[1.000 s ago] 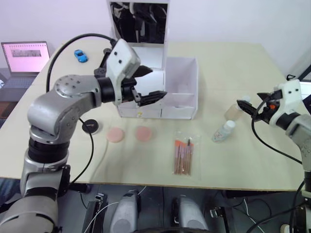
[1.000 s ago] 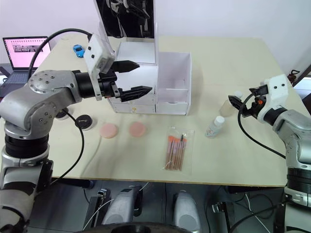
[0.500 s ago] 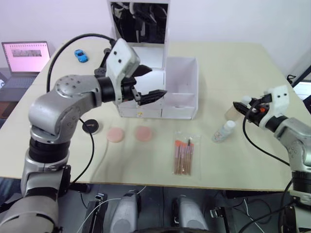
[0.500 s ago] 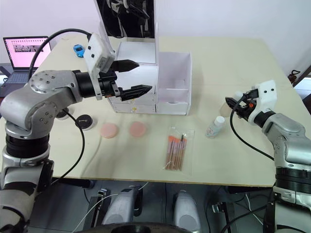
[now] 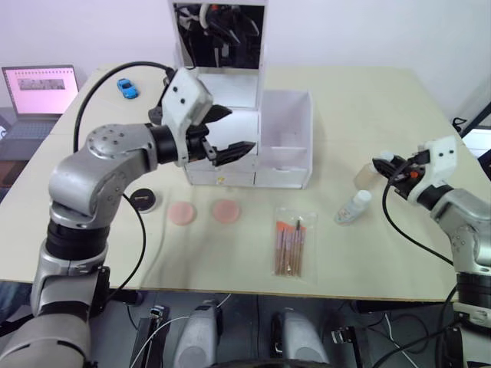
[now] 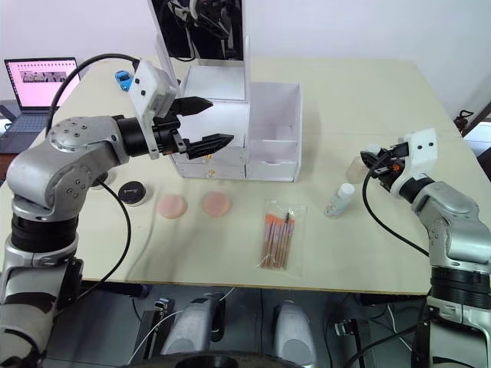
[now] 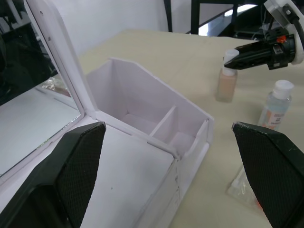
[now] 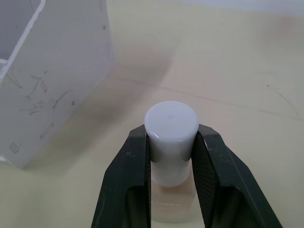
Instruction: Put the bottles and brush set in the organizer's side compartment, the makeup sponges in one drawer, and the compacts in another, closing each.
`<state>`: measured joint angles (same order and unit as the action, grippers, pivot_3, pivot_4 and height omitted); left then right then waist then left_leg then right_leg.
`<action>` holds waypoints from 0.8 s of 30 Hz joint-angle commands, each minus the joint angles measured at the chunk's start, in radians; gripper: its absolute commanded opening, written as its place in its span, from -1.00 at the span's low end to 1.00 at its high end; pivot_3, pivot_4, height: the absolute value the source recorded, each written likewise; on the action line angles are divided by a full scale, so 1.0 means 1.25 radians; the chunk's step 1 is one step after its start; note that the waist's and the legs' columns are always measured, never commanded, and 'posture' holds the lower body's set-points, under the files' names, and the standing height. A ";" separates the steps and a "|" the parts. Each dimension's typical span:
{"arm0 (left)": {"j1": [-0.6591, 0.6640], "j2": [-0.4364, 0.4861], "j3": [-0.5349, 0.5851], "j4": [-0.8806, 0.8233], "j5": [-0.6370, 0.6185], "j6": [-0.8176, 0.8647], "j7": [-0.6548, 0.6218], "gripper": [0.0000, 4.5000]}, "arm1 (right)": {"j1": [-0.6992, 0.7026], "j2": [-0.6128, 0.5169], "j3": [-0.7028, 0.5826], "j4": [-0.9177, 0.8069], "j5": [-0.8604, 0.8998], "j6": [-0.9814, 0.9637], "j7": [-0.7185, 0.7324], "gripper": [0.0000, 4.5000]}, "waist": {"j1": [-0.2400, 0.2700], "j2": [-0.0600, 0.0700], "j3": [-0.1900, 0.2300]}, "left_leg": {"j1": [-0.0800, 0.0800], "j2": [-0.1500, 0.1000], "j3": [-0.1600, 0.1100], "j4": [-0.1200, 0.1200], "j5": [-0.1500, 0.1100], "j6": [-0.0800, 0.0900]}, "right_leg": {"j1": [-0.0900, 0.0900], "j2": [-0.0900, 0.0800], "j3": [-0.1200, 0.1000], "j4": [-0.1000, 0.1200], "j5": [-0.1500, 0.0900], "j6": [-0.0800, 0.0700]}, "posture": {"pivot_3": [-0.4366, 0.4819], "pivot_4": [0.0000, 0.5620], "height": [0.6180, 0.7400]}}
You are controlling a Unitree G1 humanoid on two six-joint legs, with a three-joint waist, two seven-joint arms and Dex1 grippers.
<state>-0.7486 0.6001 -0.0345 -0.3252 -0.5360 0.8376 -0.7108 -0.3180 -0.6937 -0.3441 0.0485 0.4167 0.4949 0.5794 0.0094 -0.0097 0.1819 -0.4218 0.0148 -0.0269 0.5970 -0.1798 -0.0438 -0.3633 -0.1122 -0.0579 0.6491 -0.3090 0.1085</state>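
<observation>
My right gripper (image 8: 171,136) is shut on the white cap of a beige bottle (image 5: 367,177) that stands upright on the table, right of the white organizer (image 5: 295,178). A clear bottle (image 5: 353,207) with a white cap stands just in front of it. The bagged brush set (image 5: 290,244) lies in front of the organizer, and two pink makeup sponges (image 5: 182,213) lie to its left. Next to them sits a black round compact (image 5: 143,200). My left gripper (image 5: 242,128) hangs open over the organizer's top, holding nothing. The side compartment (image 7: 152,124) stands open at the top.
The organizer's mirror lid (image 5: 221,38) stands upright at the back. A laptop (image 5: 38,96) and a blue toy car (image 5: 127,88) sit at the far left. A black cable (image 5: 146,238) runs over the table near the compact.
My right gripper has moved in on the beige bottle and closed its fingers on the cap. My left arm has drawn back slightly to the left, still open.
</observation>
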 commanded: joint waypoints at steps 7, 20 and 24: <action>0.080 0.059 0.087 -0.017 0.000 -0.054 -0.019 1.00 | -0.213 -0.088 0.038 -0.125 0.122 0.139 0.102 -0.70 | -0.014 0.003 0.002 | 0.000 0.000 0.001 -0.001 0.000 0.000 | -0.001 0.000 0.001 0.001 0.000 0.000 | -0.05 -0.47 1.00; 0.116 0.037 0.119 -0.003 -0.006 -0.090 0.008 1.00 | -0.414 0.065 0.163 -0.357 0.191 0.532 -0.156 -0.70 | -0.015 0.002 0.002 | -0.002 0.001 0.000 0.000 0.000 0.000 | -0.003 0.000 0.001 0.001 0.001 -0.001 | -0.05 -0.47 1.00; 0.110 0.027 0.121 0.000 -0.005 -0.115 -0.001 1.00 | -0.392 0.162 0.169 -0.365 0.147 0.586 -0.273 -0.70 | -0.015 0.001 0.002 | -0.003 0.001 0.000 -0.001 0.000 0.000 | -0.005 0.000 0.001 0.002 0.001 -0.001 | -0.05 -0.47 1.00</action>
<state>-0.5944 0.6286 0.0946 -0.3135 -0.5369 0.7233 -0.7083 -0.8016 -0.5072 -0.1057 -0.3721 0.6272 1.2195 0.3012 -0.0092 -0.0082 0.1841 -0.4258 0.0155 -0.0264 0.5963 -0.1797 -0.0439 -0.3698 -0.1119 -0.0570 0.6522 -0.3079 0.1074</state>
